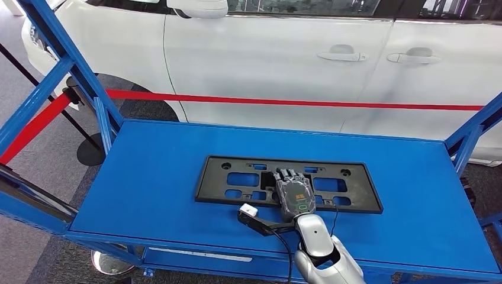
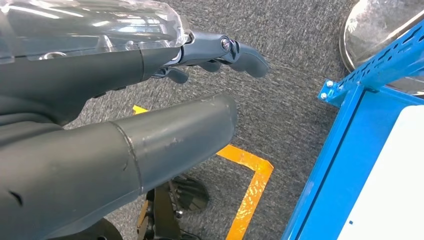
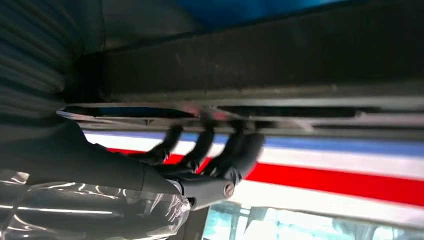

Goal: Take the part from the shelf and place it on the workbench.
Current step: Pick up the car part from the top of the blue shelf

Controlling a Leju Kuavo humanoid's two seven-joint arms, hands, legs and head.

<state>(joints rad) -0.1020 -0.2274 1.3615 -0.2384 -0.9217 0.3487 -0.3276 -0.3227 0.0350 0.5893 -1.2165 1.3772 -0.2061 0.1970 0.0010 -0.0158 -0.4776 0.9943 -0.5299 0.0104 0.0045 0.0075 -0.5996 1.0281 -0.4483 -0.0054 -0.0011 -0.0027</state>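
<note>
The part (image 1: 237, 177) is a flat black rectangular frame with cut-outs, lying flat in the middle of the blue workbench (image 1: 148, 189). My right hand (image 1: 294, 192) lies palm down over its near middle, fingers pointing away from me. In the right wrist view the part (image 3: 250, 70) is a dark band, and the curled fingers (image 3: 240, 150) of my right hand (image 3: 200, 165) close on it. My left hand (image 2: 165, 115) hangs beside the bench over grey carpet, fingers apart and holding nothing.
A white car (image 1: 266, 59) stands close behind the bench, with a red barrier tape (image 1: 296, 102) in front of it. Blue uprights (image 1: 71, 59) rise at the bench's left and right ends. Orange floor tape (image 2: 250, 185) lies by the blue frame (image 2: 350, 125).
</note>
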